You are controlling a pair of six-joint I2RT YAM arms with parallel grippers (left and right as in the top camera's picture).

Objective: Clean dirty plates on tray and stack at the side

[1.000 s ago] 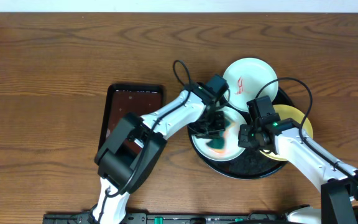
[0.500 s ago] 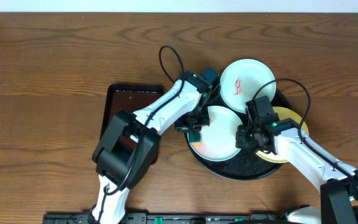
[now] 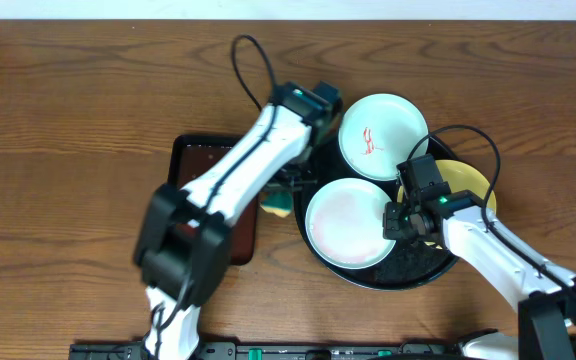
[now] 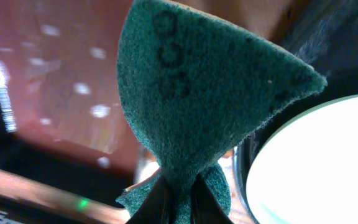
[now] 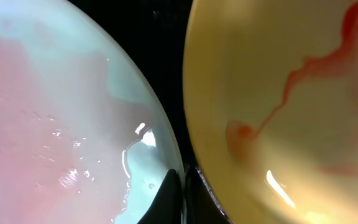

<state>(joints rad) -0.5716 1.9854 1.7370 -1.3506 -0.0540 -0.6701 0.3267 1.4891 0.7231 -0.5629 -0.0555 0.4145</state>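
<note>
I am holding the left pincer [image 4: 178, 202] clamped on a green scouring pad [image 4: 197, 93], whose fanned-out face is filling most of the left wrist view. From overhead, that pincer is hanging over the gap between the dark-brown rectangular tray [image 3: 190, 160] and the black tray [image 3: 408, 262], just off the left edge of the front plate [image 3: 346, 222].

The black tray is sitting right of centre on the wooden tabletop [image 3: 68, 100], carrying all three plates. The front plate is showing a faint pinkish, wet film. The white plate [image 3: 383, 135] behind it is bearing a red smear and overhanging the tray's far rim. The yellow plate [image 3: 465, 178] is lying to the right, partly under my right arm, with red streaks showing in the right wrist view.

I am keeping the right pincer [image 5: 178, 193] closed, its tips resting at the front plate's right rim, beside the yellow plate. I cannot tell whether it is pinching that rim.
</note>
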